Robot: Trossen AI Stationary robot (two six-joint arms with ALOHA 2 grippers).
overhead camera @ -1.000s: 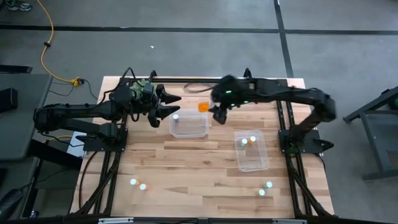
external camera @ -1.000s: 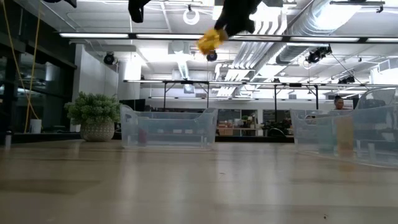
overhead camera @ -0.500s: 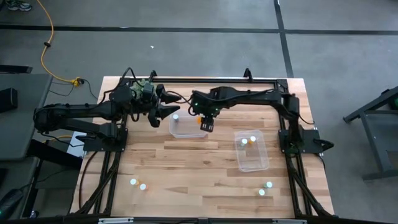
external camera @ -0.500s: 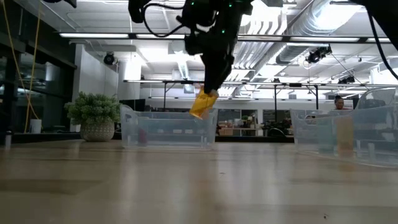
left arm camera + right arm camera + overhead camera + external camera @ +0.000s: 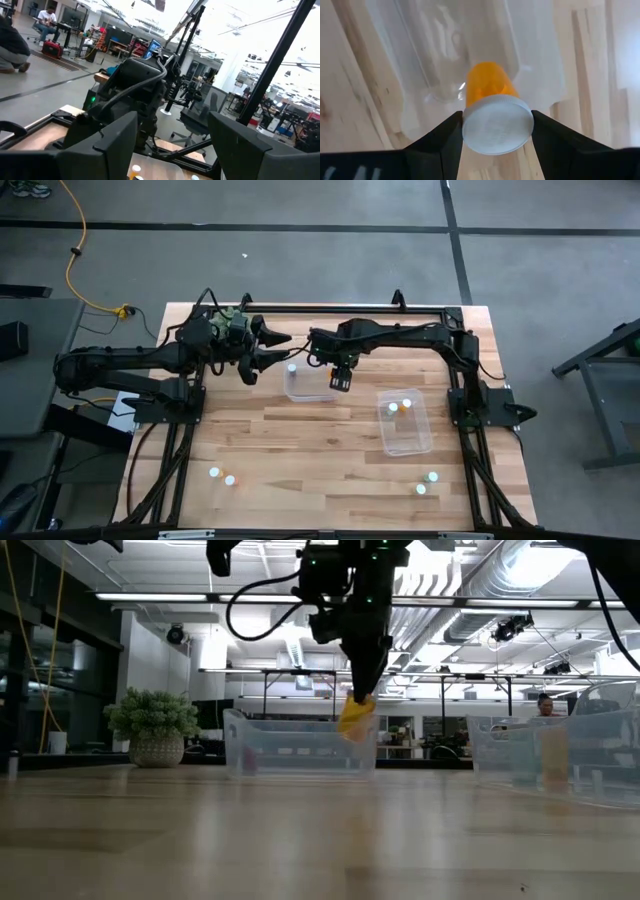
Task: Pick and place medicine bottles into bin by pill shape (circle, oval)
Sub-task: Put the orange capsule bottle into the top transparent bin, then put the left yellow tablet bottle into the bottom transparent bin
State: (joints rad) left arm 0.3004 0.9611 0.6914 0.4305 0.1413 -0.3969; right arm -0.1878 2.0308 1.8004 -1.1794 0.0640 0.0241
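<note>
Two dark jointed arms, black cables looped along links, green status lights, matte black jaws.

Orange white-capped bottle (image 5: 492, 110) above clear bin (image 5: 308, 384)

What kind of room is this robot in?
Probably a big robotics lab or workshop. Bare ducts and strip lights run overhead, more metal rigs and desks stand behind, and people work at them.

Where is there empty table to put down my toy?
The bare wooden table is free in the front middle, between the two front pairs of white-capped bottles. The back is crowded: both grippers meet at one clear plastic tub.
</note>
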